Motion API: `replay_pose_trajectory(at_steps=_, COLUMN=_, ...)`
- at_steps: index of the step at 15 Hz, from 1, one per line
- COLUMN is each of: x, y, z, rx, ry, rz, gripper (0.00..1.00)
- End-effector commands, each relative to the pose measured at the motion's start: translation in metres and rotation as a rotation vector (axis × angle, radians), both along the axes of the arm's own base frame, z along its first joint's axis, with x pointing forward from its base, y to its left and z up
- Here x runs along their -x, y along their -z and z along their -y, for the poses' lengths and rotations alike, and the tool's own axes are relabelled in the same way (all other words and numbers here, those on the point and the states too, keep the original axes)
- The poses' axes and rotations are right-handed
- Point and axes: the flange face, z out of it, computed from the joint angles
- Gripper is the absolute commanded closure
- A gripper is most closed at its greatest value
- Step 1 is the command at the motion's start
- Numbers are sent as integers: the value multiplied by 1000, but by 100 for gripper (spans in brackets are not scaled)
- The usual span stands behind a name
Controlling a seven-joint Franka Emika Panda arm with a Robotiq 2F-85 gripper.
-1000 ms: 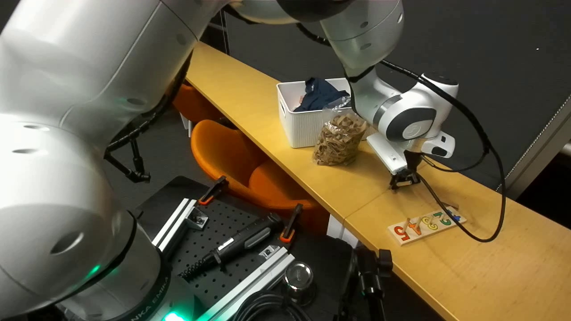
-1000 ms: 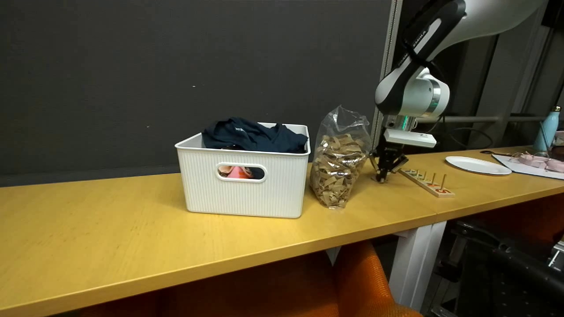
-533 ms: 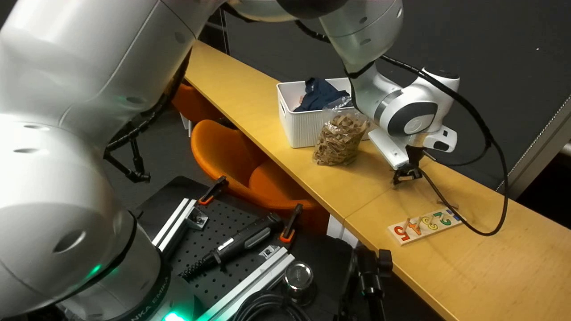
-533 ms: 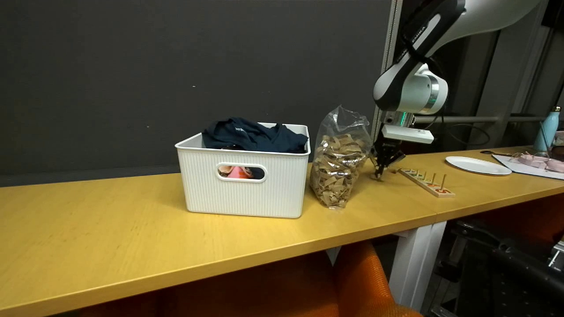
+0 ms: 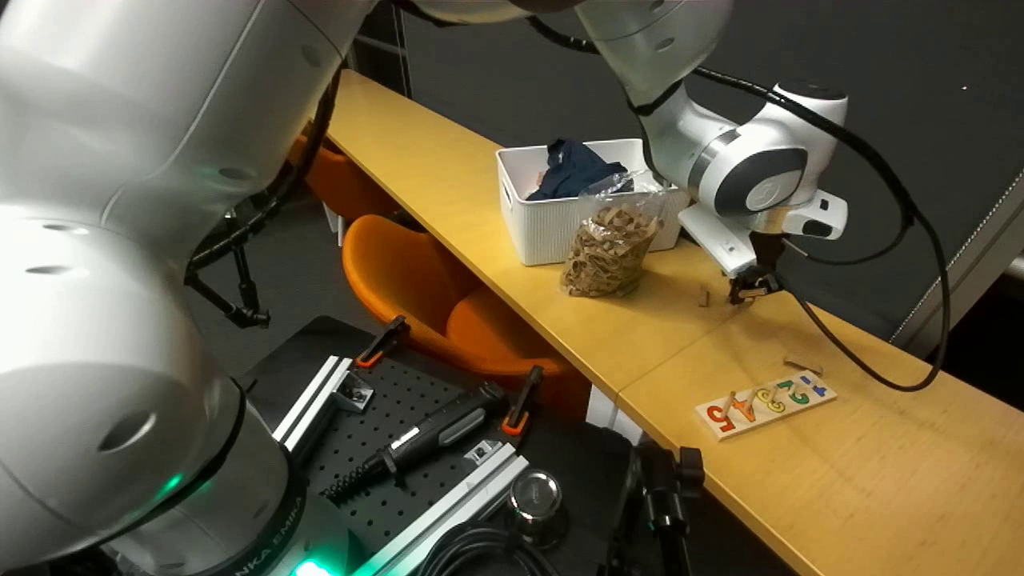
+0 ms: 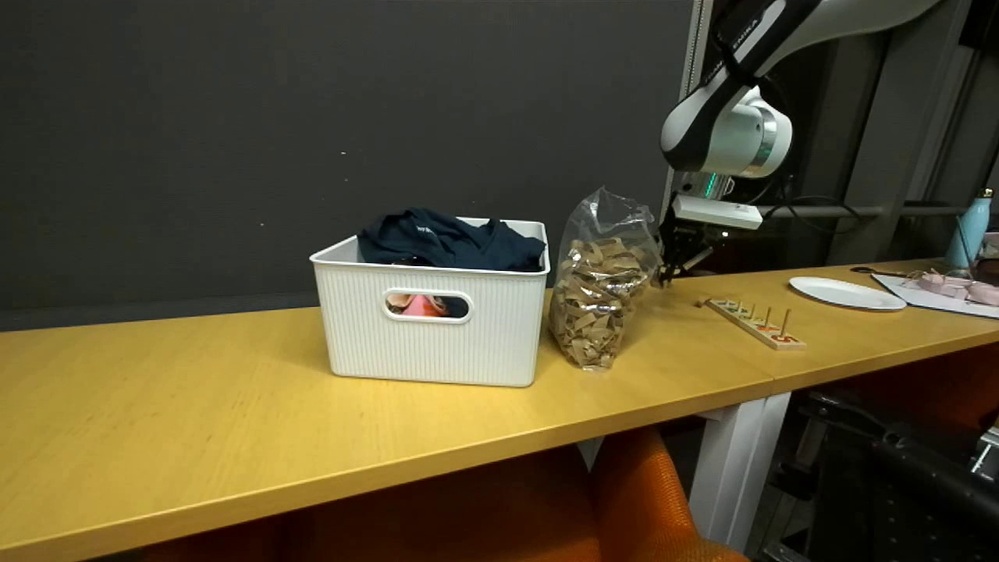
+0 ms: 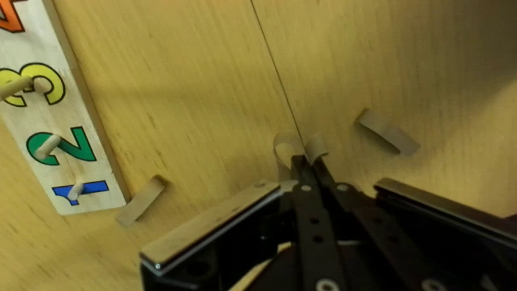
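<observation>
Black fingers of my gripper (image 7: 309, 159) are shut with their tips together in the wrist view. Pinched between the tips is a curled brown paper strip (image 7: 317, 146); one loop of it shows on either side of the left finger. Above the table hangs the gripper (image 5: 734, 300) in an exterior view, behind the bag of paper strips (image 6: 601, 304). A loose strip (image 7: 387, 131) lies on the wood to its right in the wrist view. Another loose strip (image 7: 142, 201) lies against the end of the wooden number board (image 7: 44, 117), whose pegs stand bare.
A white bin (image 6: 429, 343) with dark cloth (image 6: 445, 242) in it stands beside the bag. Farther along the table are a white plate (image 6: 847, 293) and a blue bottle (image 6: 969, 234). A black cable (image 5: 920, 240) loops beside the wrist. A dark wall panel runs behind the table.
My gripper has closed and risen from near the tabletop, carrying the curled strip with it. It has also shifted slightly towards the wall. A loose strip on the table has come into sight.
</observation>
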Motion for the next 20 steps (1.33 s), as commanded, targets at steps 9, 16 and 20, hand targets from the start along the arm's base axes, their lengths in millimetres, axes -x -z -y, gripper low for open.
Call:
replay_pose_trajectory(at_steps=9, x=-44, y=14, z=-25, rx=10, ry=-63, rz=-42, gripper=99)
replay_pose_trajectory(at_steps=16, x=-63, y=35, z=-33, rx=37, ry=-115, rz=-46, gripper=99)
replay_pose_trajectory(at_steps=20, x=-69, y=36, z=-42, rx=45, ry=-136, rz=-46, gripper=59)
